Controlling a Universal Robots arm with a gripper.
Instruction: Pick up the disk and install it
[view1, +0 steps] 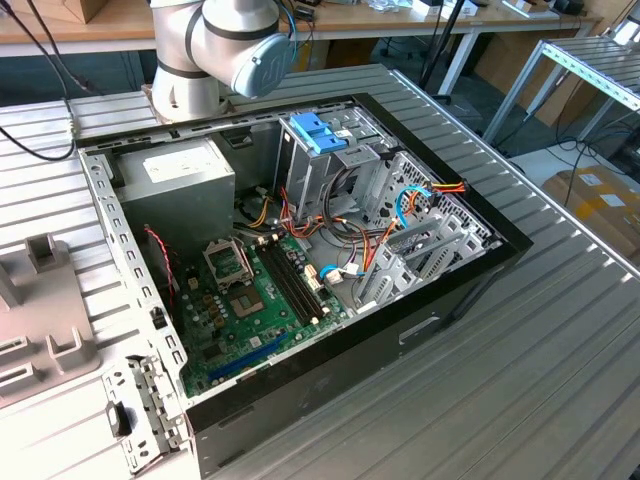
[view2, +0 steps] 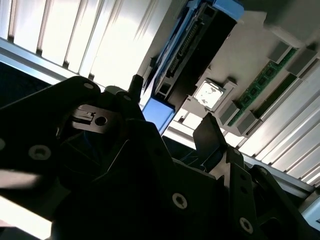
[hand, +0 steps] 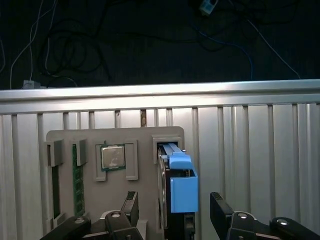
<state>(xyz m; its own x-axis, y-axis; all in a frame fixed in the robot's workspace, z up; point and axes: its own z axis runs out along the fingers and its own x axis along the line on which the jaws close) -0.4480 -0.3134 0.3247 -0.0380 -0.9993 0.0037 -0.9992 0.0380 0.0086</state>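
The disk (hand: 172, 192) stands on edge in a slot of a grey holder tray (hand: 145, 137), with its blue plastic rail and tab facing up. My gripper (hand: 175, 206) is open just above it, with one black fingertip (hand: 131, 202) on each side of the disk and a gap on both sides. In the second wrist view the disk (view2: 187, 52) shows its connector edge and blue tab, with one fingertip (view2: 207, 131) close beside it. The open computer case (view1: 450, 300) lies on the slatted metal table, and its drive cage with a light-blue top (view1: 325, 130) stands at the back.
The holder tray also carries a processor chip (hand: 113, 156) and a green memory stick (hand: 76, 180). The table edge (hand: 160, 93) runs just beyond the tray, with dark floor and cables past it. Inside the case are a grey power supply (view1: 180, 175), a green motherboard (view1: 255, 300) and loose cables (view1: 400, 215).
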